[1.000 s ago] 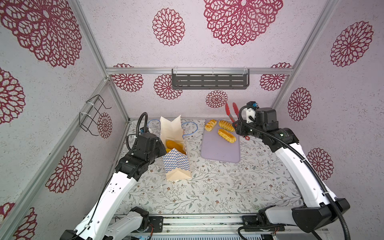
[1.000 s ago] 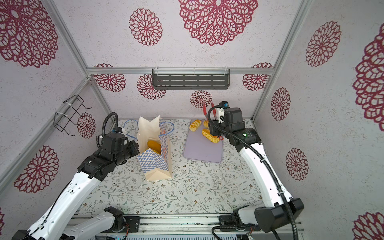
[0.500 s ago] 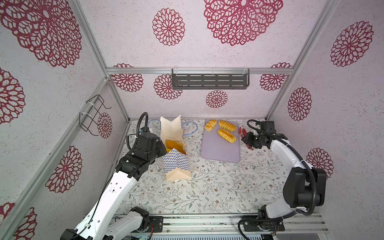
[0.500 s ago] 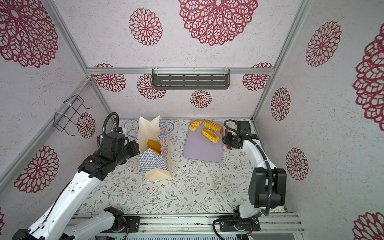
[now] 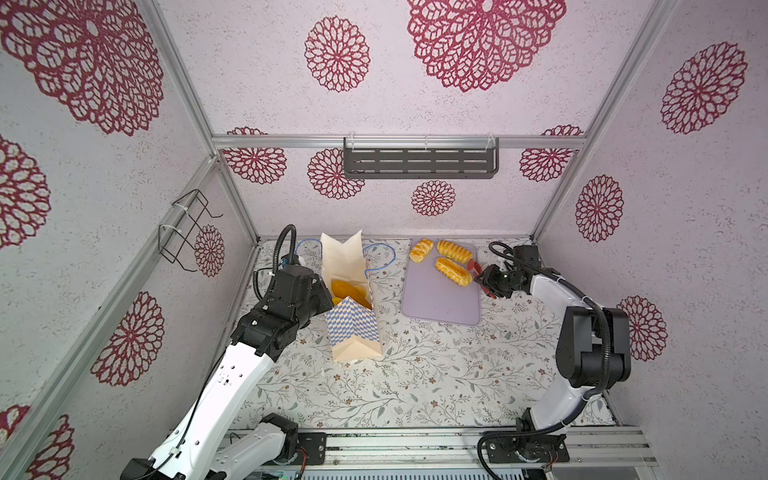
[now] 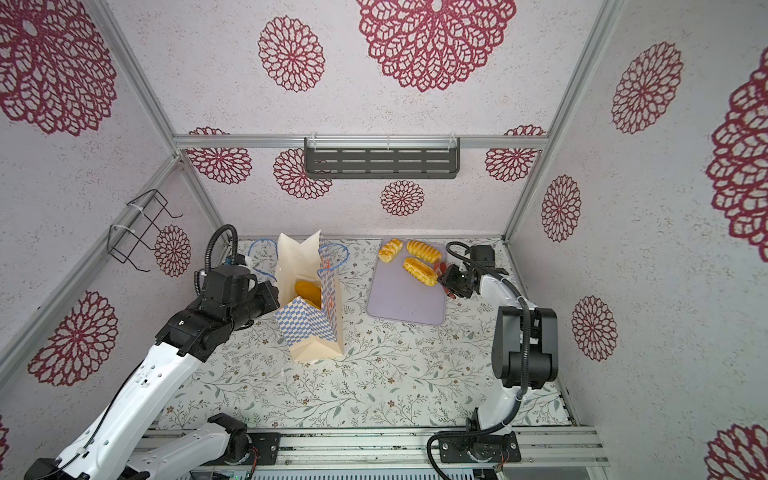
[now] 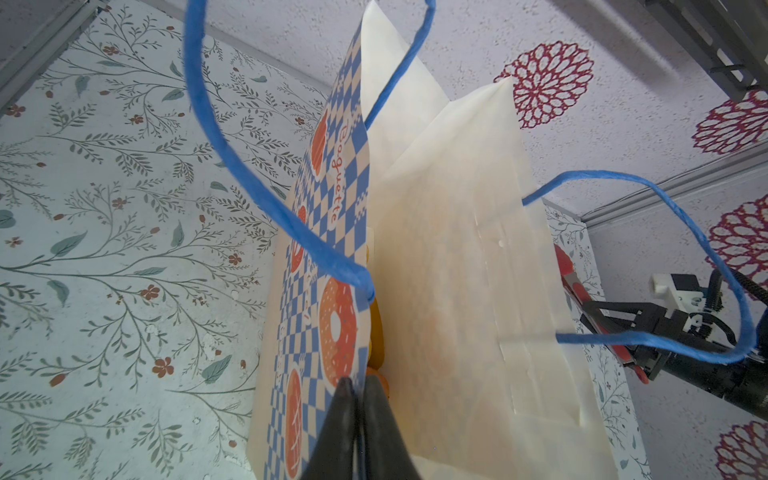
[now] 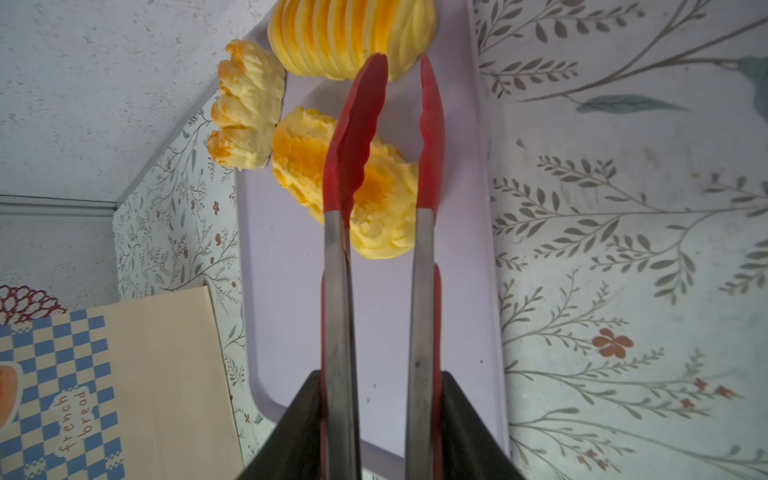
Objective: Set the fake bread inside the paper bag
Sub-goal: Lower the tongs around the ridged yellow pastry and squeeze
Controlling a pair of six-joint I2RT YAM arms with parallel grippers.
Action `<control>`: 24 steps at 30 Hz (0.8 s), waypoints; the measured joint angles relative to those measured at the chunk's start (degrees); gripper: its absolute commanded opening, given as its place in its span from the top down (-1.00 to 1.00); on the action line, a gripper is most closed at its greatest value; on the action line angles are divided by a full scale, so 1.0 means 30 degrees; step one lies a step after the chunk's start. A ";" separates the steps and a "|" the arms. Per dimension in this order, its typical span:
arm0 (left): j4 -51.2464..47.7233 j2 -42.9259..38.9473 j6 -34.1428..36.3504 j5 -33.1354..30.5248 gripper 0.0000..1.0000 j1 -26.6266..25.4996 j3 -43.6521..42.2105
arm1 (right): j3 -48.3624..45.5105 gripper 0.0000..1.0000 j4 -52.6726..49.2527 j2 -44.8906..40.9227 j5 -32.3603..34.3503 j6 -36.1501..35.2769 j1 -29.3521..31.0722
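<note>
The paper bag [image 5: 353,328] [image 6: 309,328] stands open left of centre. My left gripper [image 5: 328,301] [image 7: 359,384] is shut on the rim of its checkered side wall. Golden fake bread [image 5: 349,289] lies inside the bag. Three more pastries lie on the lilac tray [image 5: 436,303], one of them [image 5: 454,271] [image 8: 382,208] nearest my right gripper [image 5: 490,282] [image 8: 380,374]. That gripper is shut on the red tongs [image 8: 336,270]. The tongs' red tips stand apart around this pastry, one over it and one at its edge.
The bag's blue cord handles [image 7: 249,187] loop out on both sides of the bag. A grey shelf [image 5: 419,162] hangs on the back wall and a wire rack [image 5: 183,232] on the left wall. The right arm's elbow [image 5: 590,345] stands near the right wall.
The right arm has come down from high near the back wall to the tray's right edge, bringing the tongs around the nearest pastry. The tongs' arms have narrowed. The left arm has not moved.
</note>
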 measured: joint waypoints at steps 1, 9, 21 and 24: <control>0.0000 0.0000 0.0000 0.0029 0.81 0.0000 0.0000 | -0.0073 0.14 0.0189 0.0000 -0.0138 0.0029 0.0007; 0.0015 0.0000 0.0000 0.0124 0.81 0.0000 0.0000 | -0.1596 0.14 0.0787 -0.0233 -0.0627 0.0168 0.0015; 0.0015 0.0000 -0.0007 0.0131 0.81 0.0000 0.0000 | -0.2973 0.14 0.1362 -0.1931 -0.1399 0.0721 0.0219; 0.0015 0.0000 -0.0007 0.0131 0.81 0.0000 0.0000 | -0.3075 0.14 0.1406 -0.2382 -0.1749 0.0867 0.0481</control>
